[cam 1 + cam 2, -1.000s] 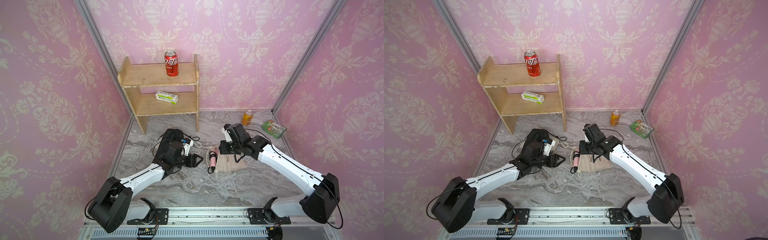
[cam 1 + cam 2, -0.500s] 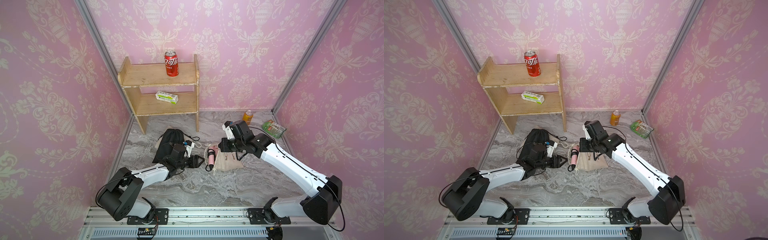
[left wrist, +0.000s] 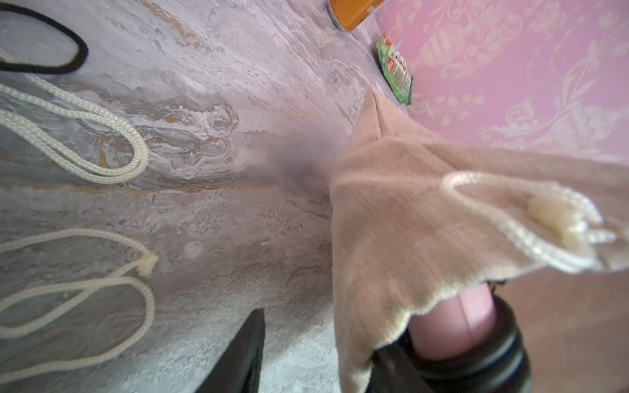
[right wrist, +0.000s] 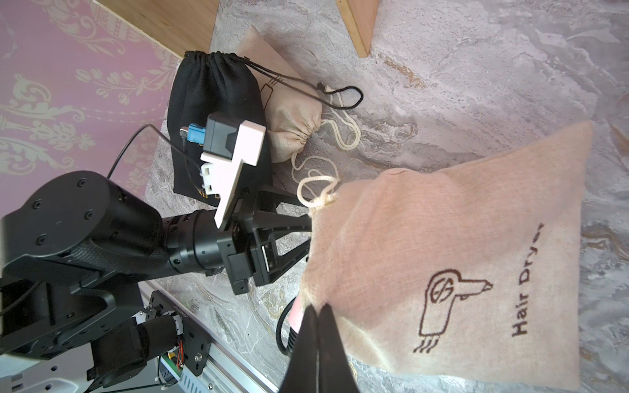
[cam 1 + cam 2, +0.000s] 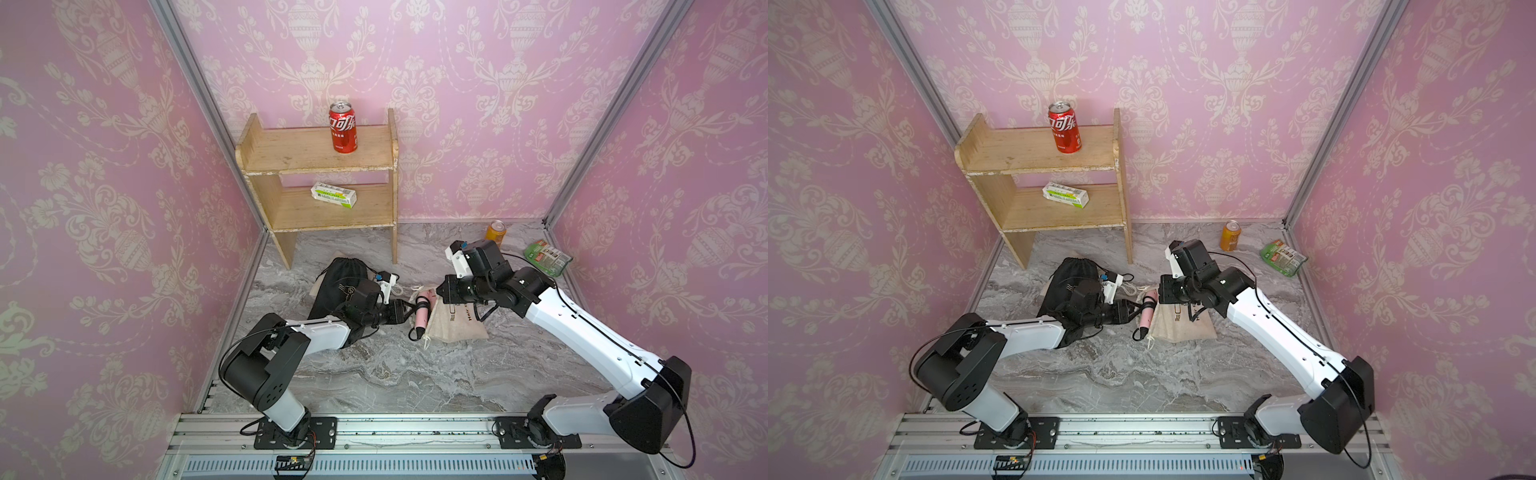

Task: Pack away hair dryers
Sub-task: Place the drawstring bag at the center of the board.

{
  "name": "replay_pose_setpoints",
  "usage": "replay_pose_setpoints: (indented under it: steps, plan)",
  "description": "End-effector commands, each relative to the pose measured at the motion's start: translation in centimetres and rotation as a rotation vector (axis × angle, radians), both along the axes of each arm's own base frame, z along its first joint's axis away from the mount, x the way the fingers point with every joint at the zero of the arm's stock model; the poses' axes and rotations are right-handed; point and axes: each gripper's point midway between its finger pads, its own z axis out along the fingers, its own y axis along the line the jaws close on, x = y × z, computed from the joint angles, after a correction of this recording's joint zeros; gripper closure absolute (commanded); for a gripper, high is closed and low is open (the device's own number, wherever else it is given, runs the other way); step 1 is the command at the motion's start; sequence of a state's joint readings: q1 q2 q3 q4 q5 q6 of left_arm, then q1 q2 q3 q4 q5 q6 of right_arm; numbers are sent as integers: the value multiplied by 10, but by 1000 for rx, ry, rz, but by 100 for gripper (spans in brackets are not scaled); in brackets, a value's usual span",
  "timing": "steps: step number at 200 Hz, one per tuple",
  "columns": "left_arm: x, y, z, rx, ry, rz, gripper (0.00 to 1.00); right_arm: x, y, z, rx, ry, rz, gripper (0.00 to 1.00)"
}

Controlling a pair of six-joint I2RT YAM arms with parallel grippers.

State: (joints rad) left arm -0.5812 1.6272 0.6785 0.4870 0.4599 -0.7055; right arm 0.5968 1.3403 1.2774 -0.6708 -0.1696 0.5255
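The pink hair dryer [image 5: 420,315] lay on the counter [image 5: 395,374] at the mouth of the beige pouch [image 4: 459,238], one end tucked under the lifted rim, its black cord outside. The jaws of the right gripper [image 4: 318,311] were shut tight on that rim. The jaws of the left gripper [image 5: 407,310] stood partly open beside the dryer, with bare counter next to one finger [image 3: 241,354] and the other hidden by cloth. The pouch read "Hair Dryer" beside a dryer drawing. A black pouch [image 5: 338,274] and a second, cinched beige pouch [image 4: 292,115] lay near the shelf [image 5: 291,153], where a red can [image 5: 343,128] bore white Chinese lettering
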Motion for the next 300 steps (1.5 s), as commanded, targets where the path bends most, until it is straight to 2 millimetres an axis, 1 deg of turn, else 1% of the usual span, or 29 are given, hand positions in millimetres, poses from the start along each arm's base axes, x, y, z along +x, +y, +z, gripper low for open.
replay_pose_setpoints:
  steps: [1,4,6,11,23,42,62,81,102,109,126,145,159,178,203,221,229,242,260,269,278,285,300]
  plan:
    - [6,-16,14,-47,-20,-22,84,1,4,40,89,-87,6,100]
    - [5,-16,13,-43,-15,-24,88,1,4,40,90,-87,6,100]
    - [10,-20,23,-55,-35,-25,90,2,4,41,90,-89,5,100]
    - [12,-24,32,-60,-47,-32,95,2,4,41,88,-90,5,100]
    - [13,-29,50,-51,-72,-52,100,3,2,42,79,-95,-3,100]
    - [10,-33,87,-56,-123,-81,100,4,-5,43,47,-102,-18,100]
    - [4,-28,124,-64,-176,-89,100,6,-14,45,14,-118,-43,100]
    - [-5,-23,151,-76,-213,-97,100,8,-25,46,-1,-128,-76,100]
    - [-17,-17,176,-108,-246,-102,100,12,-38,43,-21,-126,-122,100]
    - [-20,-15,182,-113,-255,-95,100,13,-42,42,-27,-126,-133,100]
    - [-26,-10,191,-128,-272,-86,100,16,-47,40,-42,-129,-147,100]
    - [-27,-7,191,-126,-273,-75,100,19,-46,41,-37,-126,-144,100]
    - [-24,-6,180,-104,-258,-63,100,20,-38,47,-3,-130,-117,100]
    - [-20,-5,160,-51,-223,-51,100,19,-28,67,73,-162,-86,100]
    - [-16,-4,139,-4,-184,-42,100,18,-26,92,104,-203,-74,100]
    - [-16,-5,135,-2,-171,-46,100,20,-27,98,104,-217,-79,100]
    - [-17,-6,138,-10,-172,-48,100,22,-29,95,90,-215,-87,100]
    - [-18,-8,147,-28,-182,-58,100,28,-33,82,51,-195,-104,100]
    - [-22,-12,174,-58,-230,-72,100,39,-42,53,0,-137,-140,100]
    - [-24,-14,188,-67,-255,-79,100,42,-43,44,-18,-116,-142,100]
    - [-25,-15,199,-76,-277,-84,100,42,-43,41,-21,-111,-137,100]
    - [-26,-16,206,-86,-291,-88,100,42,-41,42,-10,-117,-131,100]
    - [-25,-16,209,-92,-301,-87,100,43,-41,48,2,-139,-131,100]
